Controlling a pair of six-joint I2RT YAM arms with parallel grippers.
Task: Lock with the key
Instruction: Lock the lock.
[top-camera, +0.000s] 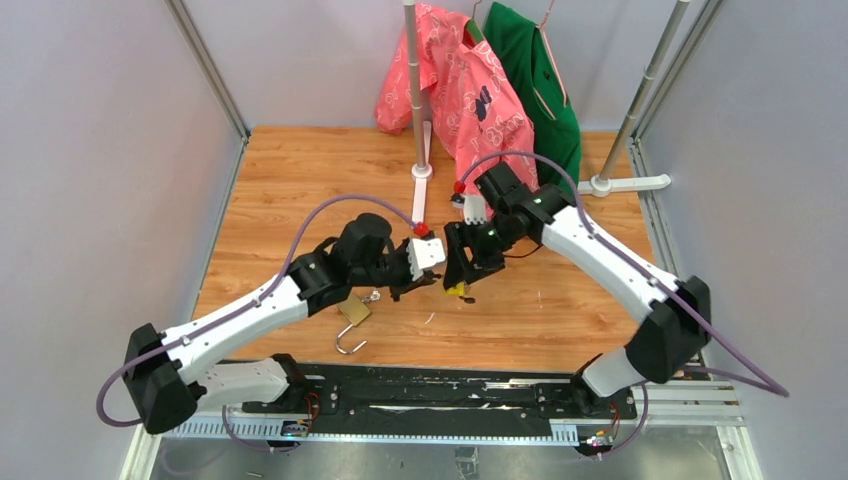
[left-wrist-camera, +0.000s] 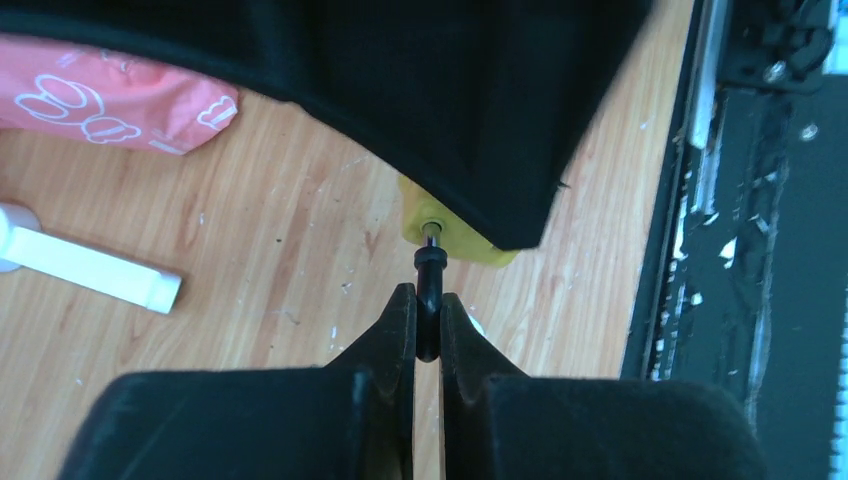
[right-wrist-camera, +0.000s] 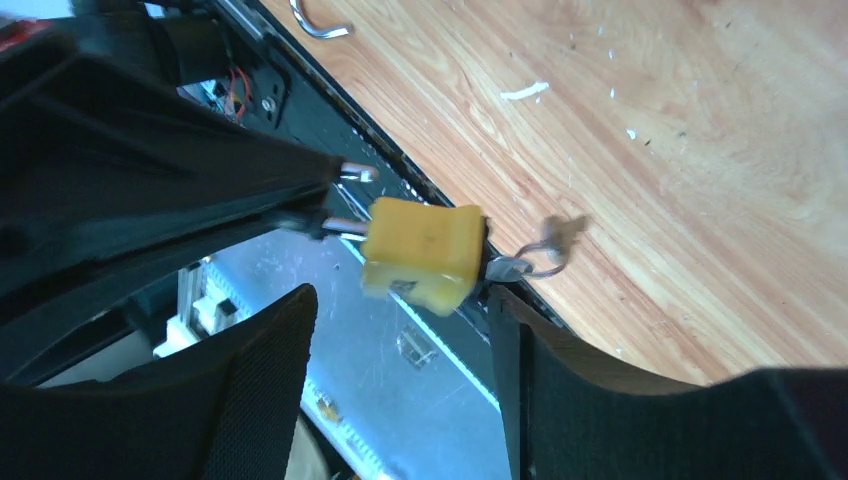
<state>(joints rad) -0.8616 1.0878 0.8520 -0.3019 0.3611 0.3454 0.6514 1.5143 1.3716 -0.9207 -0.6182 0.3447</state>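
Two shirts, pink (top-camera: 460, 90) and green (top-camera: 535, 80), hang at the far side of the wooden surface (top-camera: 560, 300). Over its middle, the right hand (right-wrist-camera: 400, 295) stands wide around the yellow padlock (right-wrist-camera: 425, 250). The left hand (left-wrist-camera: 428, 310) is pinched tight on the padlock's black shackle (left-wrist-camera: 428, 272). The key (right-wrist-camera: 508, 266) sits in the opposite end.
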